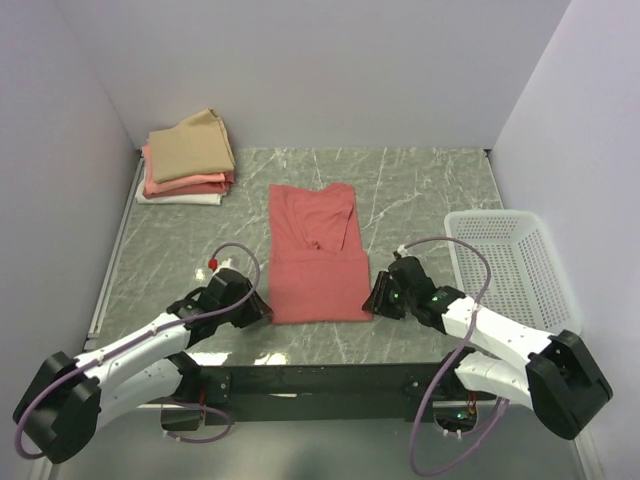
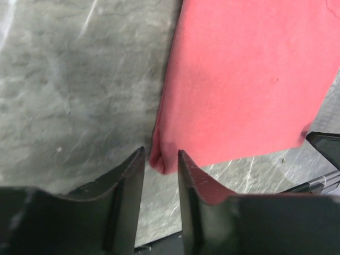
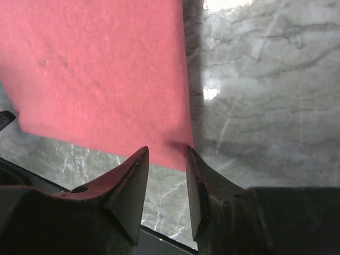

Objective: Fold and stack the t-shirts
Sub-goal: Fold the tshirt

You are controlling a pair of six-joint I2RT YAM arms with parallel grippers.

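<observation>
Limp, light salmon-red t-shirt (image 1: 315,270); left gripper (image 2: 161,151) and right gripper (image 3: 167,149) both parted at its near corners, so pinch there, I'd say

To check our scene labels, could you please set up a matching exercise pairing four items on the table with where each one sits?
Items:
1. salmon-red t-shirt
2. tan t-shirt
3. white basket
4. white t-shirt

Places:
A. bottom of the folded pile, far left
B. right side
C. lying flat in the centre
D. top of the folded pile

Pairs: 1-C, 2-D, 3-B, 4-A.
</observation>
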